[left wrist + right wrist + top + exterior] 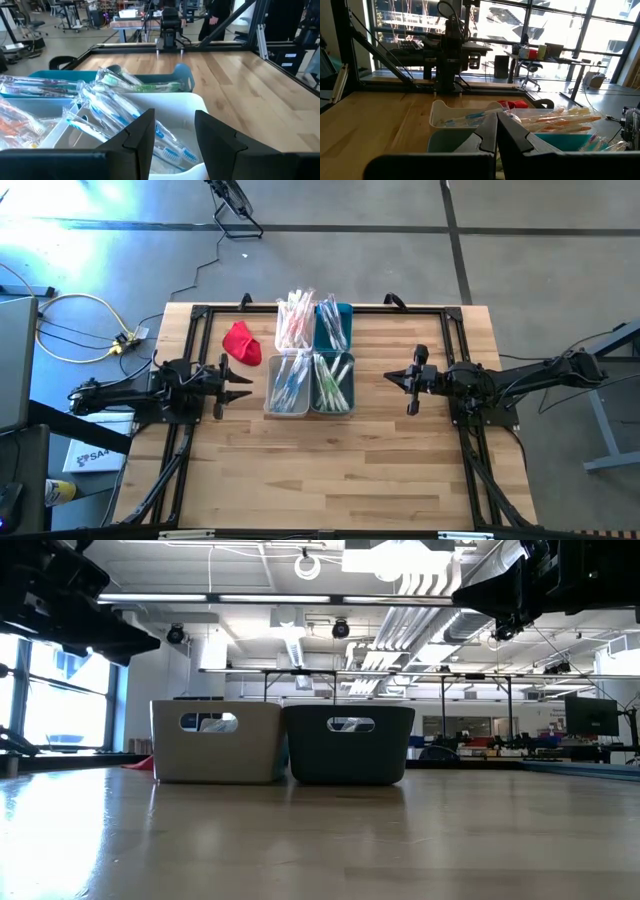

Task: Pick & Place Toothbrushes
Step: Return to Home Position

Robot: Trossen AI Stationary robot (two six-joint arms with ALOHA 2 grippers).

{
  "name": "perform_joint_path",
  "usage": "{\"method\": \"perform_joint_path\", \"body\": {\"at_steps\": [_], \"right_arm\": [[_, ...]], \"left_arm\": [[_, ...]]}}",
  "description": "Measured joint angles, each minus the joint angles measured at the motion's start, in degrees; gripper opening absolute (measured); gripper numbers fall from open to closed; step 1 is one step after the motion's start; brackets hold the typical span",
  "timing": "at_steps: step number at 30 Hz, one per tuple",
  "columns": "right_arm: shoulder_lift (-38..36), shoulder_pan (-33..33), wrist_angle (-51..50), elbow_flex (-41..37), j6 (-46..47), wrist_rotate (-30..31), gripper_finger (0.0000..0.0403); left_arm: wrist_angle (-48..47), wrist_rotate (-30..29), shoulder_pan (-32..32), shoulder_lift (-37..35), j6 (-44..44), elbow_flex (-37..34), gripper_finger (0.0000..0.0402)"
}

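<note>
Wrapped toothbrushes (295, 320) fill four bins (288, 413) set two by two at the middle of the wooden surface (330, 470). Pink and orange ones sit in the rear left bin, blue ones in the front left and green ones in the front right. The left gripper (246, 385) hangs just left of the bins, its fingers (142, 137) released with a clear gap and nothing between them. The right gripper (392, 377) hangs near the bins' right side, its fingers (487, 135) clenched together on nothing. A red cloth (241, 342) lies near the rear left bin.
</note>
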Motion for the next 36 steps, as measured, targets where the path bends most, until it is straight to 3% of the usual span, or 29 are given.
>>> {"method": "perform_joint_path", "body": {"at_steps": [6, 12, 20, 24, 36], "right_arm": [[0.0, 0.0, 0.0, 0.0, 0.0, 0.0, 0.0002], [0.0, 0.0, 0.0, 0.0, 0.0, 0.0, 0.0002], [0.0, 0.0, 0.0, 0.0, 0.0, 0.0, 0.0002], [0.0, 0.0, 0.0, 0.0, 0.0, 0.0, 0.0002], [0.0, 0.0, 0.0, 0.0, 0.5, 0.0, 0.0003]], "left_arm": [[0.7, -0.1, 0.0, 0.0, -0.3, -0.1, 0.0136], [8.4, -0.6, 0.0, 0.2, 0.5, -3.2, 0.0136], [9.2, -0.8, 0.0, 0.5, -1.0, -3.5, 0.0136], [14.6, -0.3, 0.0, 0.5, -1.5, -4.9, 0.0136], [11.8, -1.7, 0.0, 1.2, -0.3, -5.0, 0.0136]]}}
